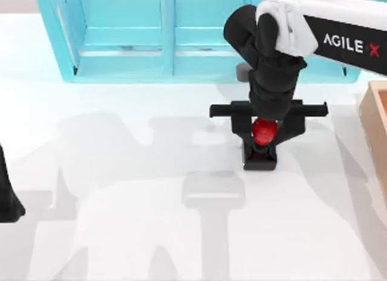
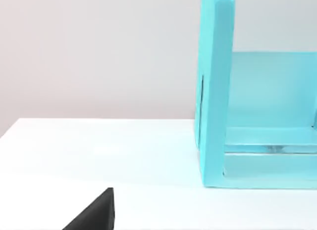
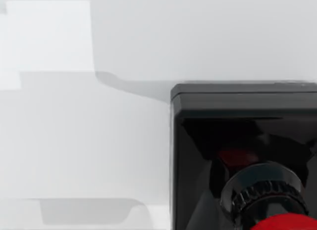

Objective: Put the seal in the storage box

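Trouble could come from our grip. Our right gripper [image 1: 264,135] is down over the seal [image 1: 263,136] near the middle of the table [image 1: 121,190], with a finger on each side of the red knob [image 1: 264,131]. We cannot tell if the fingers already squeeze the knob or just sit beside it.

The knob is round and shiny. We think it could slide out if we lift while the squeeze is weak. Then the seal would drop and might roll away. If we push down too hard, the black block [image 1: 260,160] could tip or scoot across the smooth top. In the right wrist view the block [image 3: 237,121] sits flat on the table, so it looks steady for now.

At the right edge of the table we see part of a brown box [image 1: 376,127]. We think that is the storage box. Its near wall stands up, so the seal must go high enough to clear it, or it will bump the wall.

Behind the seal stands a blue shelf [image 1: 163,45]. A small gray thing [image 1: 242,69] peeks out by its foot, but it is part of our right gripper. Nothing lies between the seal and the brown box.

Our left gripper [image 1: 9,196] waits at the left edge of the table, and we cannot tell how its fingers stand.
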`<state>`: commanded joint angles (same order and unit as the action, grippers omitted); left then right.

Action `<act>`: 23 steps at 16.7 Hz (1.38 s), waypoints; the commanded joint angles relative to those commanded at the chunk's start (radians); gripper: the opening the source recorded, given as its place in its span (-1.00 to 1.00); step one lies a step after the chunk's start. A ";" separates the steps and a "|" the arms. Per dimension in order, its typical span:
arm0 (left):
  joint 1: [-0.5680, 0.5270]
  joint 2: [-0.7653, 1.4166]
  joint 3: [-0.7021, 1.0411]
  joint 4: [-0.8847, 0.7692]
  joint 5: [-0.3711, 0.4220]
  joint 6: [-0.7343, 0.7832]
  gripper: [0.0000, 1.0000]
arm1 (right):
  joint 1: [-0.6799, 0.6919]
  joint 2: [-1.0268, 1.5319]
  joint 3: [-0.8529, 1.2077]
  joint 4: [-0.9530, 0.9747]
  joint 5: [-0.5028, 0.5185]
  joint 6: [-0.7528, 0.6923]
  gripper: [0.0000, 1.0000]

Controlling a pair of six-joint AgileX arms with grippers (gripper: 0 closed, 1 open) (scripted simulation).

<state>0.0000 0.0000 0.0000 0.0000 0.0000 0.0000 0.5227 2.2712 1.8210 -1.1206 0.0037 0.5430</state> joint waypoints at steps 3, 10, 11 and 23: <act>0.000 0.000 0.000 0.000 0.000 0.000 1.00 | 0.000 0.000 0.000 0.000 0.000 0.000 -1.00; 0.000 0.000 0.000 0.000 0.000 0.000 1.00 | -0.005 -0.001 0.172 -0.165 0.000 0.005 -1.00; 0.000 0.000 0.000 0.000 0.000 0.000 1.00 | -0.005 -0.002 0.227 -0.224 0.000 0.004 -1.00; 0.000 0.000 0.000 0.000 0.000 0.000 1.00 | -0.039 -0.026 0.362 -0.390 -0.001 -0.035 -1.00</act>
<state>0.0000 0.0000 0.0000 0.0000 0.0000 0.0000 0.4838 2.2454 2.1826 -1.5106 0.0030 0.5079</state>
